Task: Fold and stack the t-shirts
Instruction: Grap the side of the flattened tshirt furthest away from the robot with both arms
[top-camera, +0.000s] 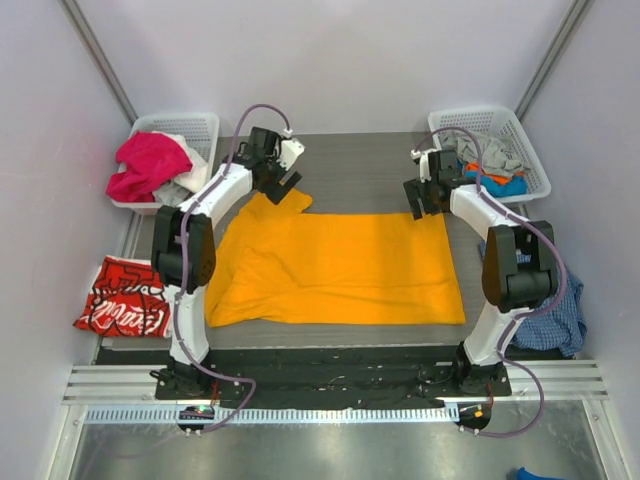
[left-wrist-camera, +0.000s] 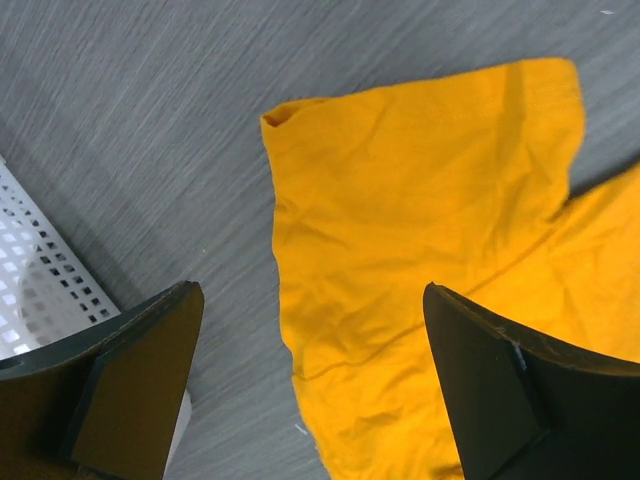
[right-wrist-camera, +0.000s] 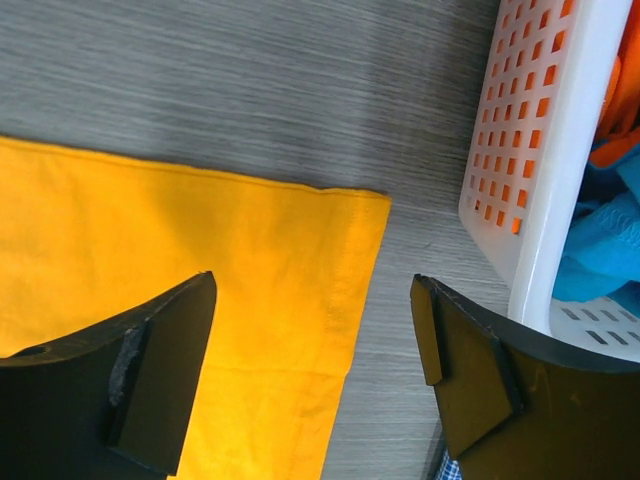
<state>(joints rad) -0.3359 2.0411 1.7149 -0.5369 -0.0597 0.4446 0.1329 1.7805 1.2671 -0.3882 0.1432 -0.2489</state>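
Observation:
A bright orange-yellow t-shirt (top-camera: 335, 265) lies spread flat across the dark table, and one sleeve (left-wrist-camera: 420, 190) points toward the far left. My left gripper (top-camera: 288, 183) hovers over that sleeve. In the left wrist view the left gripper (left-wrist-camera: 310, 385) is open, with the sleeve's edge below the gap and nothing held. My right gripper (top-camera: 419, 203) hangs over the shirt's far right corner (right-wrist-camera: 340, 230). In the right wrist view the right gripper (right-wrist-camera: 312, 370) is open and empty. A red t-shirt with white lettering (top-camera: 125, 297) lies folded at the table's left edge.
A white basket (top-camera: 200, 125) holding pink cloth (top-camera: 148, 165) stands at the far left; its wall (left-wrist-camera: 40, 285) is close to the left gripper. Another white basket (top-camera: 535, 165) (right-wrist-camera: 540, 170) with mixed clothes sits far right, beside the right gripper. A blue checked cloth (top-camera: 568, 305) lies at the right edge.

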